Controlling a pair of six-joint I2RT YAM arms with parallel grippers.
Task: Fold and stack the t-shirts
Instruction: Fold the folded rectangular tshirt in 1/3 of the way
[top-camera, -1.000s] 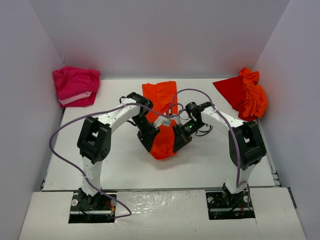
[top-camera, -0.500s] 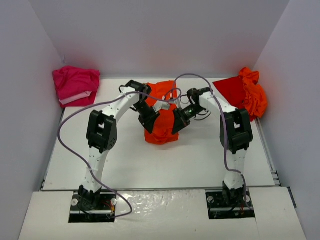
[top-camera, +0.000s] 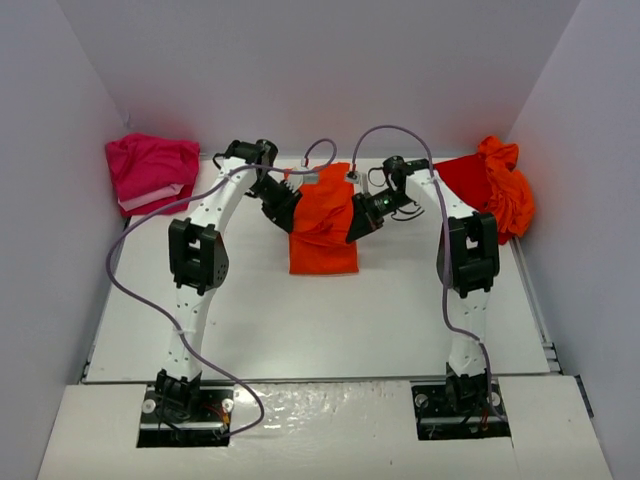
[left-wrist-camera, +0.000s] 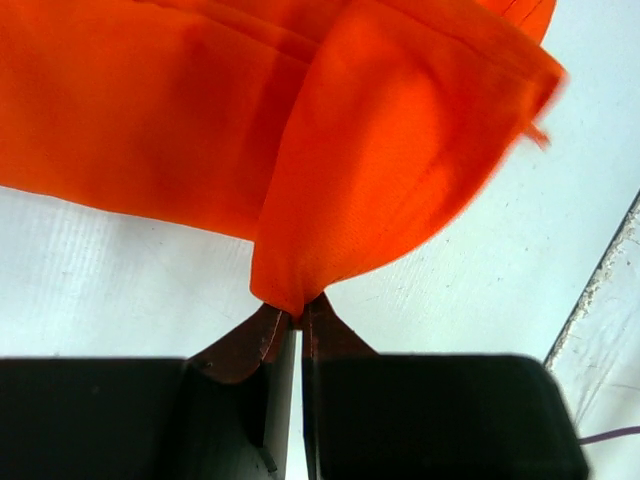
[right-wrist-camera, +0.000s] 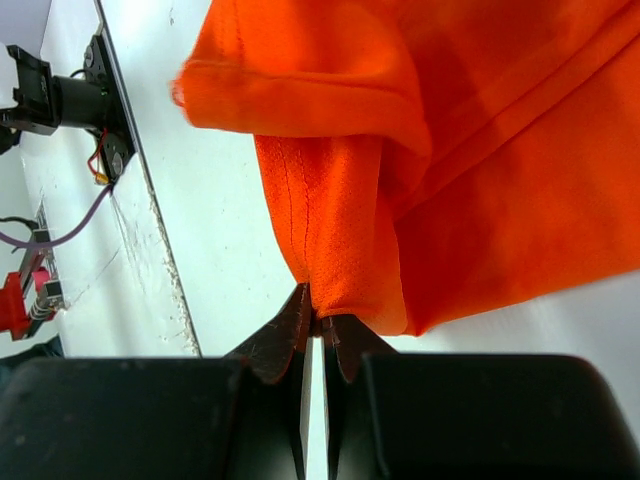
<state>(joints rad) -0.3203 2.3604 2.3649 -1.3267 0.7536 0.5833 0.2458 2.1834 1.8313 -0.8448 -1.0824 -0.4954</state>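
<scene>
The orange t-shirt (top-camera: 325, 250) lay on the white table (top-camera: 300, 320), toward the far side. Its near half was flat in a rough rectangle and its far part was bunched and raised. The left gripper (top-camera: 284, 210) met the raised cloth at its left edge and the right gripper (top-camera: 360, 220) met it at its right edge. Both arms reached far out from their bases. Both grippers' jaws were closed, with the cloth pinched between the fingertips. A magenta t-shirt (top-camera: 150, 172) sat crumpled in the far left corner against the wall. A red t-shirt (top-camera: 460, 180) and a second orange t-shirt (top-camera: 505, 190) were heaped together in the far right corner. A purple cable (top-camera: 120, 290) looped off each arm.
</scene>
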